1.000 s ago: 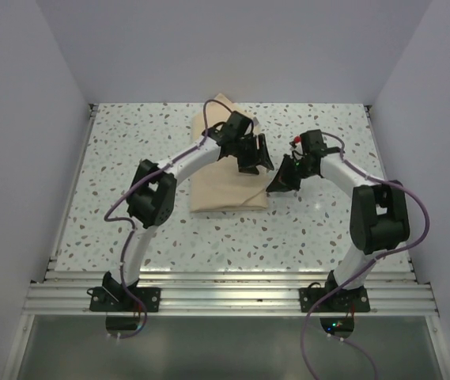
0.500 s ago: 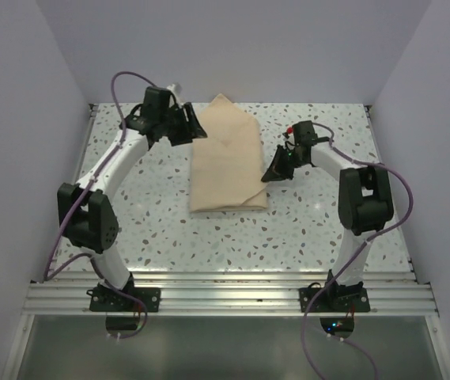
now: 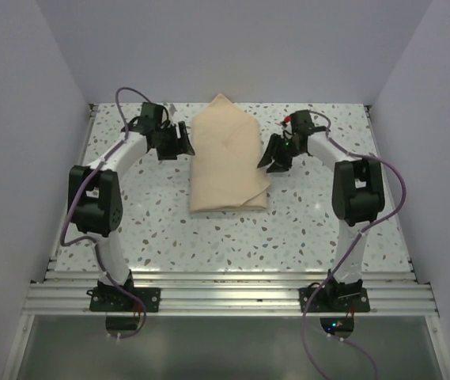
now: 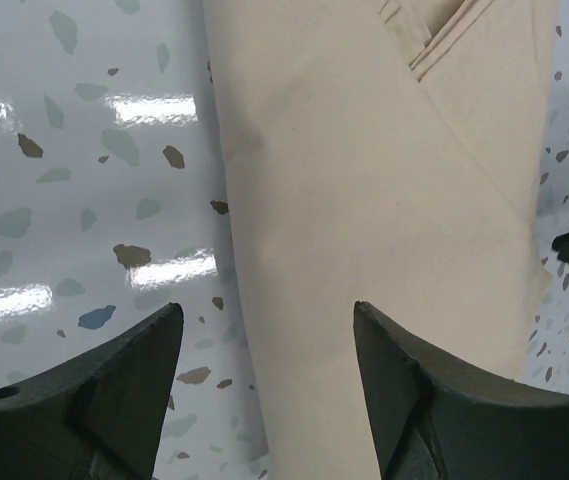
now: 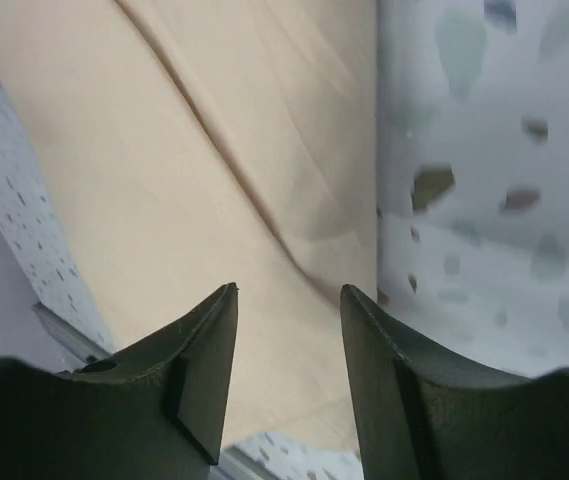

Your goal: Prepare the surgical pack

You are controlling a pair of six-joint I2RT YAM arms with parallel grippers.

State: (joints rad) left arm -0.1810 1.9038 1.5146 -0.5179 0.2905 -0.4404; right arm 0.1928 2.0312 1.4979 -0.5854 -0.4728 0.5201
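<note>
Folded surgical pack [image 3: 225,162] flanked by two empty end effectors

The left end effector [image 3: 179,144] is held wide open with nothing gripped, and the right end effector [image 3: 270,158] is parted more narrowly, also with nothing held. Between them the tan cloth bundle is laid flat on the speckled table [image 3: 319,214], toward its far side, with its long axis running from near to far. The pack lies to the right of the left end effector and to the left of the right one. The right one is judged the nearer, at the bundle's right edge; whether it touches cannot be told.
</note>
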